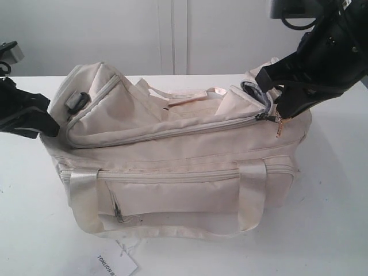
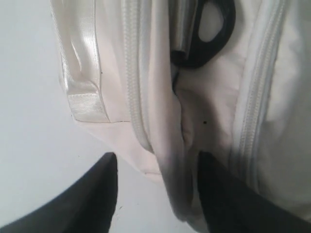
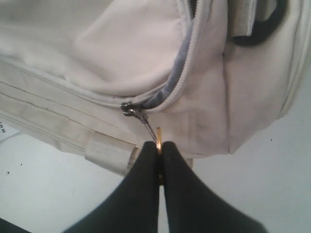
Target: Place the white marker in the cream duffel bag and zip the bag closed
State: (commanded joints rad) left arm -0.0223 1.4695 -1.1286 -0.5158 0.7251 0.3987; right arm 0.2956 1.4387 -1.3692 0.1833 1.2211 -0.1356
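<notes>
- Judging by its slumped sides and creased flap, we take the cream duffel bag [image 1: 172, 155] for soft, light and floppy. It sits on the white table [image 1: 333, 218] and would likely drag along under a pull unless braced.
- We cannot see the white marker in any view. It may be inside the bag, but we cannot tell.
- Our right gripper [image 3: 159, 148] has its jaws pressed together on the thin gold zip pull [image 3: 159, 136], a small, rough cord tied to the dark slider's metal tab. We reckon this is the right place to hold, pulling along the line of the teeth.
- Past the slider the zip gapes around the bag's end and shows grey lining [image 3: 167, 90]. Along the front it looks closed.
- Our left gripper [image 2: 156, 165] has its jaws apart, straddling a fold of cloth at the other end, near a black plastic ring [image 2: 209, 39]. One finger touches the cloth and the other stands clear.
- The handles [image 1: 83, 195] are glossy, ribbon-like straps, probably slippery. The body is matte woven cloth.
</notes>
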